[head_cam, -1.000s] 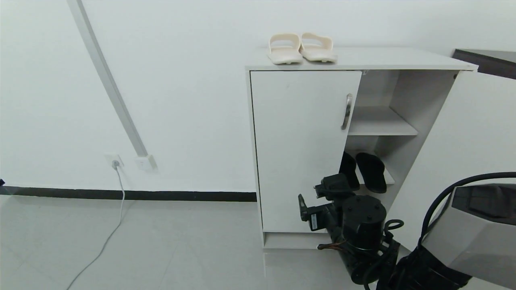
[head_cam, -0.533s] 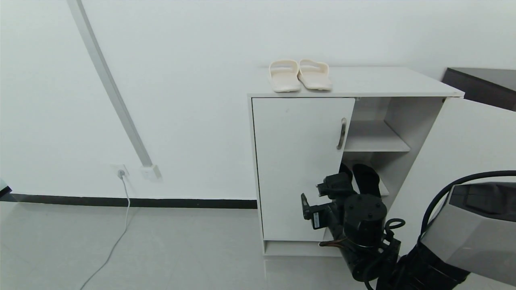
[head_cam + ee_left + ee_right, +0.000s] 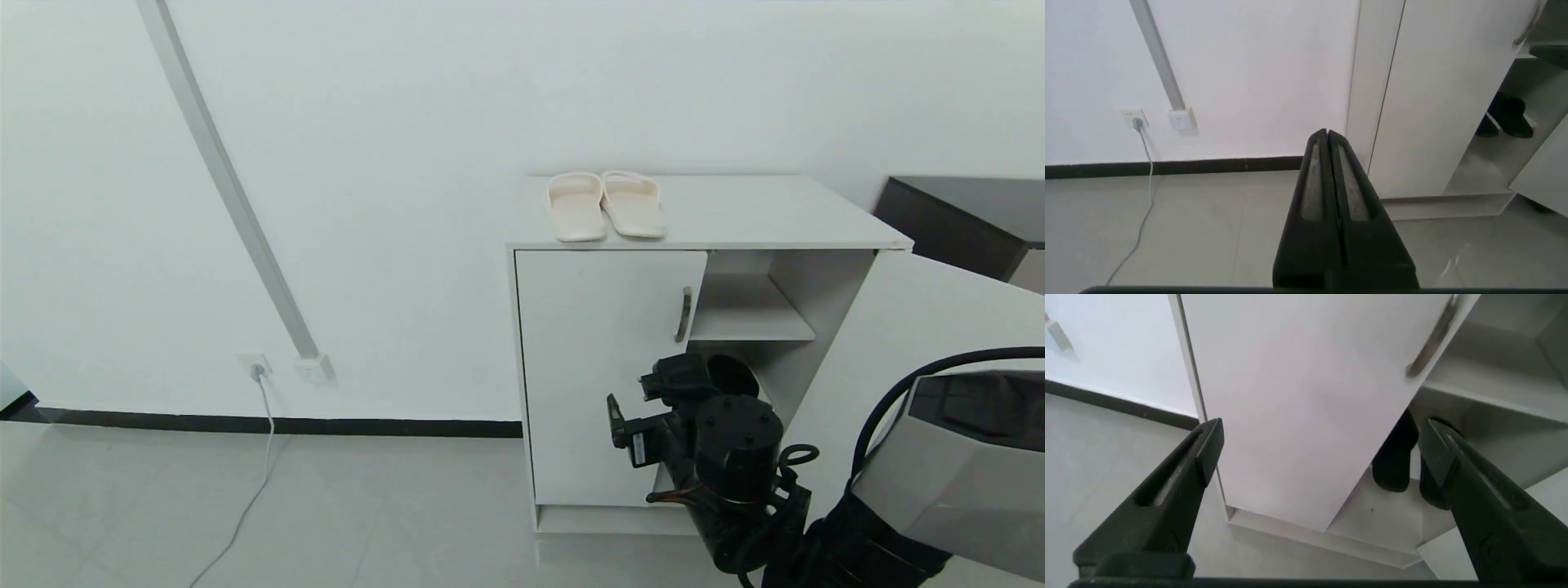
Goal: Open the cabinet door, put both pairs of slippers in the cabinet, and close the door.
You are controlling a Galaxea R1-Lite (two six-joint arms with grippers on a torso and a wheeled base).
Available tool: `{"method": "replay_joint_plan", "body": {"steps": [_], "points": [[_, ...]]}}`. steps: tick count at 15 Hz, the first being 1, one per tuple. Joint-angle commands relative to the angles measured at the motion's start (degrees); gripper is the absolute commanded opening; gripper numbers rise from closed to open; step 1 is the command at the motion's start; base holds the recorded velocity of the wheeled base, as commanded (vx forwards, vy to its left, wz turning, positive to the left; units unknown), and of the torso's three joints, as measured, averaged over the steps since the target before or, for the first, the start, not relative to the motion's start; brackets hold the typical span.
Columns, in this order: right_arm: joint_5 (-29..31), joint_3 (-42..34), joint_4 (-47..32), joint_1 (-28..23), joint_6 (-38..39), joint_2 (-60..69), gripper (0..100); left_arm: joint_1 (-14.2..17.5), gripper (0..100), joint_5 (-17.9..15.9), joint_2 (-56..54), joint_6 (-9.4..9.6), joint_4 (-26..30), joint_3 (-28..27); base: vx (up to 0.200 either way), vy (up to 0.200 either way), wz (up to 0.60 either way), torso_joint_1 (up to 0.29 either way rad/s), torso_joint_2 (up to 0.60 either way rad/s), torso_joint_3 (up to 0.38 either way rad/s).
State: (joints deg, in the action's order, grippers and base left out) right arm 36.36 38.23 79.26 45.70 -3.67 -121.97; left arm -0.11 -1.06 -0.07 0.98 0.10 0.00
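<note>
Cabinet [image 3: 759, 214]: left door [image 3: 600, 367] closed, handle [image 3: 682, 314] at opening edge; right door [image 3: 890, 343] swung wide. Cream slippers [image 3: 605, 206] side by side on cabinet top. Black slippers [image 3: 1413, 461] on lower shelf inside, partly masked by right arm in head view. Wall socket [image 3: 255, 366], cable [image 3: 253, 482] and slanted conduit [image 3: 229, 188] well apart to left. Right gripper [image 3: 1319, 490] low before left door, jaws spread wide, empty. Left gripper [image 3: 1327, 175] above floor beside cabinet, jaws pressed together, empty.

White cabinet [image 3: 606, 384], cream slippers [image 3: 576, 208], black slippers [image 3: 1396, 461]
</note>
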Motion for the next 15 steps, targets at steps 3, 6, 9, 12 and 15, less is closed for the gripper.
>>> {"method": "replay_joint_plan", "body": {"steps": [3, 6, 9, 12, 15], "points": [[0.0, -0.1, 0.0, 0.0, 0.0, 0.0, 100, 0.0, 0, 0.0, 0.1, -0.01, 0.0, 0.0, 0.000, 0.000, 0.00, 0.207, -0.52, -0.307], [0.0, -0.2, 0.0, 0.0, 0.0, 0.0, 100, 0.0, 0, 0.0, 0.1, -0.01, 0.0, 0.0, 0.000, 0.000, 0.00, 0.229, -0.55, -0.321], [0.0, -0.3, 0.0, 0.0, 0.0, 0.0, 100, 0.0, 0, 0.0, 0.1, -0.01, 0.0, 0.0, 0.000, 0.000, 0.00, 0.250, -0.57, -0.325], [-0.1, -0.5, 0.8, -0.1, 0.2, -0.1, 100, 0.0, 0, 0.0, 0.1, -0.01, 0.0, 0.0, 0.000, 0.000, 0.00, 0.269, -0.60, -0.338], [-1.8, -0.5, 1.2, -0.6, 0.0, -0.1, 100, 0.0, 0, 0.0, 0.1, 0.08, 0.0, 0.0, 0.000, 0.000, 0.00, 0.207, -0.45, -0.245]]}}
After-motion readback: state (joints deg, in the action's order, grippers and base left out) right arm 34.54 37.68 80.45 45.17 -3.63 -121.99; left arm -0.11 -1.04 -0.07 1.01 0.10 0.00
